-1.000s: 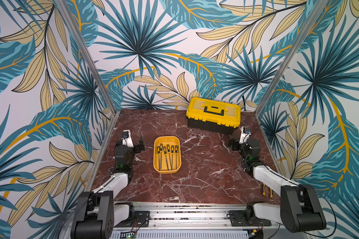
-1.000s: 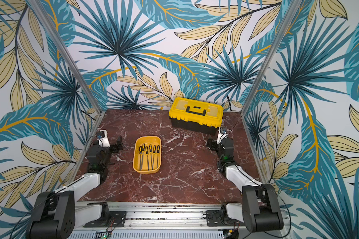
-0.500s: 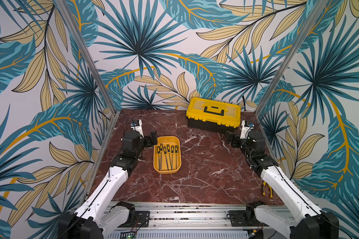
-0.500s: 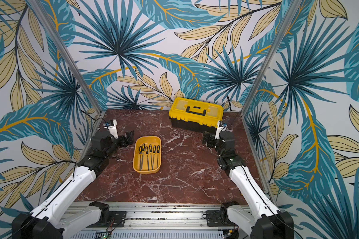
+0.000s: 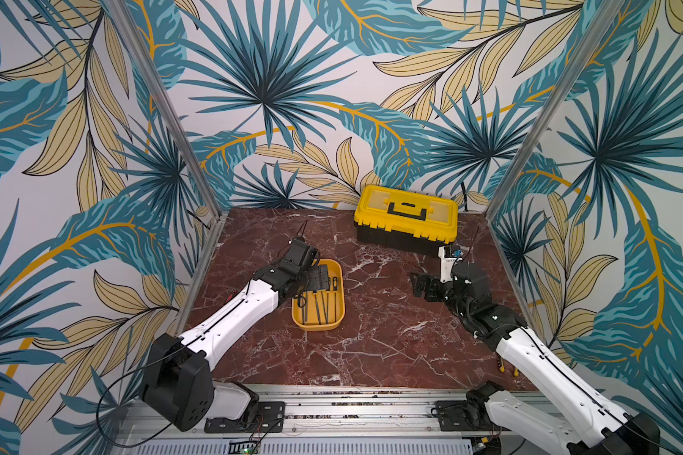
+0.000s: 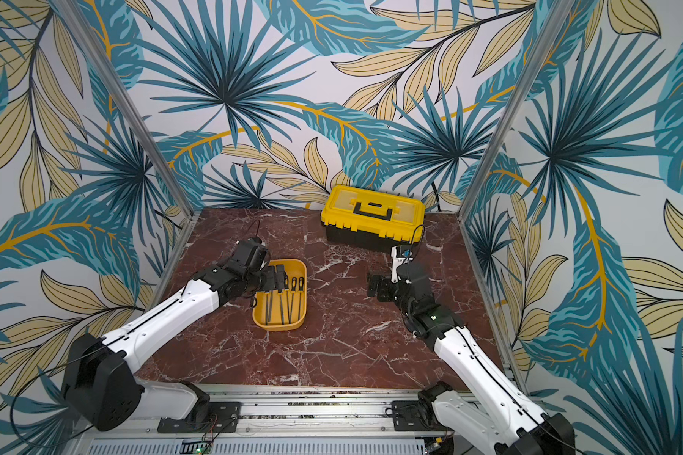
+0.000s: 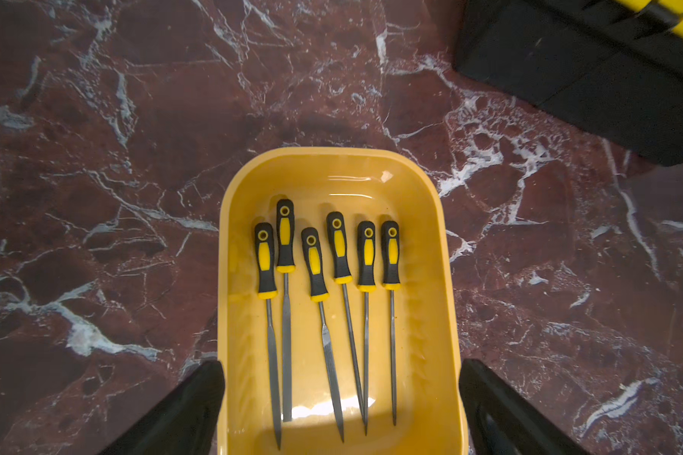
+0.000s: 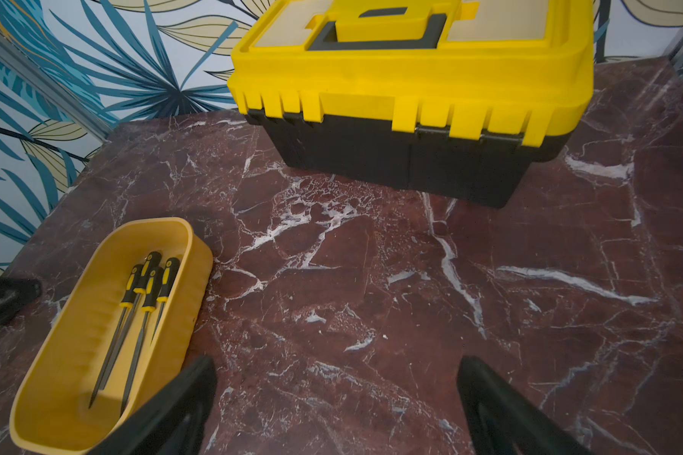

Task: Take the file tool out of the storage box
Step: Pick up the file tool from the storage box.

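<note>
The storage box (image 5: pixel 318 326) is a shallow yellow-orange tray left of the table's middle, seen in both top views (image 6: pixel 279 326). Several file tools (image 7: pixel 314 262) with black-and-yellow handles lie side by side in it, handles toward the far wall. My left gripper (image 5: pixel 318 275) hovers open above the tray's far end with nothing held. In the left wrist view its gripper (image 7: pixel 340 370) straddles the tray's width, above the file handles. My right gripper (image 5: pixel 420 284) hangs open and empty over bare marble, right of the tray (image 8: pixel 75 315).
A black toolbox with a yellow lid (image 5: pixel 406 216) stands at the back, right of centre, close to the right wrist (image 8: pixel 411 90). Metal frame posts and patterned walls close in both sides. A small yellow-tipped item (image 5: pixel 505 368) lies by the right edge.
Both arms have unfolded from their low rest near the front and reached forward. The left gripper has come over the tray; the right has moved inward toward the table's middle.
</note>
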